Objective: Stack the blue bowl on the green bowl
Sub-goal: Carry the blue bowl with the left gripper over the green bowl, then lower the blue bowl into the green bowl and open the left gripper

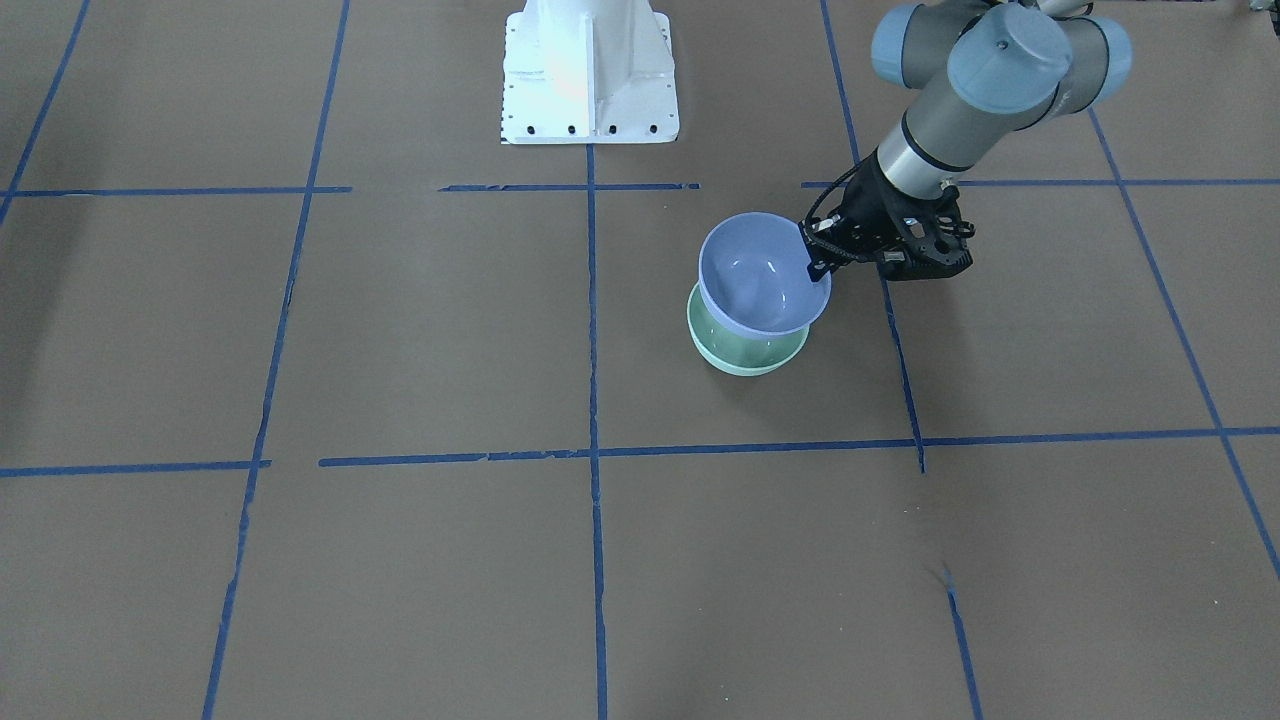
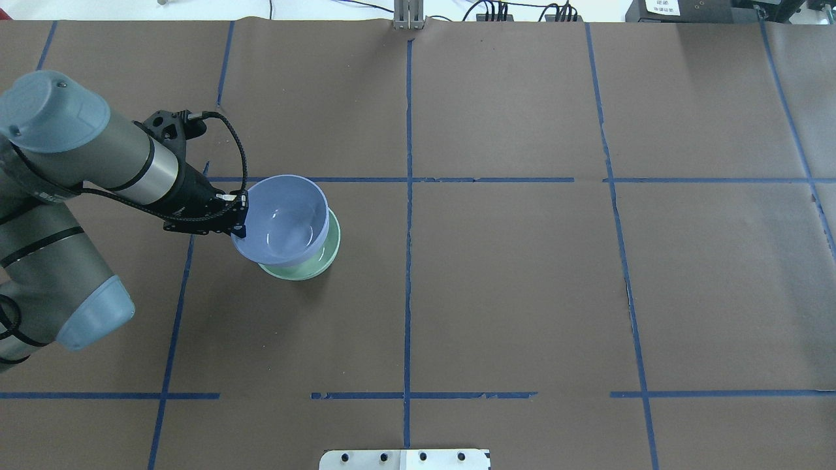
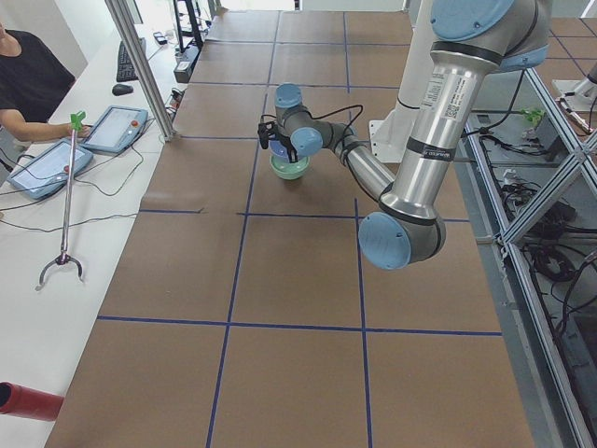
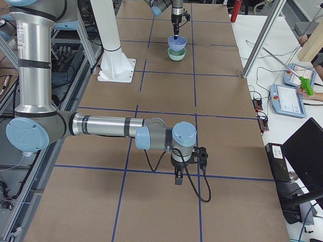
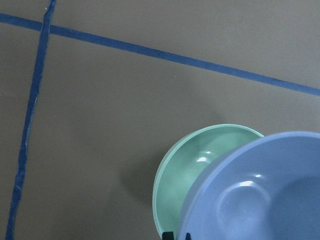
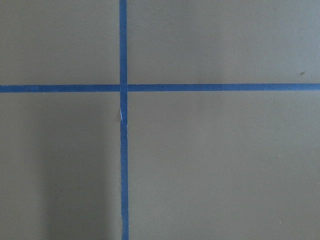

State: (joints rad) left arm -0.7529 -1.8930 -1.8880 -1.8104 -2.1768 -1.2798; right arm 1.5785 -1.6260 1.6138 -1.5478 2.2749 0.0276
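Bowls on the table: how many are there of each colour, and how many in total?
blue bowl: 1
green bowl: 1
Total: 2

I see the blue bowl [image 1: 760, 280]: plain pale purple-blue, shiny, no pattern. The green bowl [image 1: 745, 355] is plain light mint. The table [image 1: 400, 330] is brown w/ blue tape lines [image 1: 592, 330] in a grid, & the left arm [image 1: 940, 130] is grey w/ light-blue caps.
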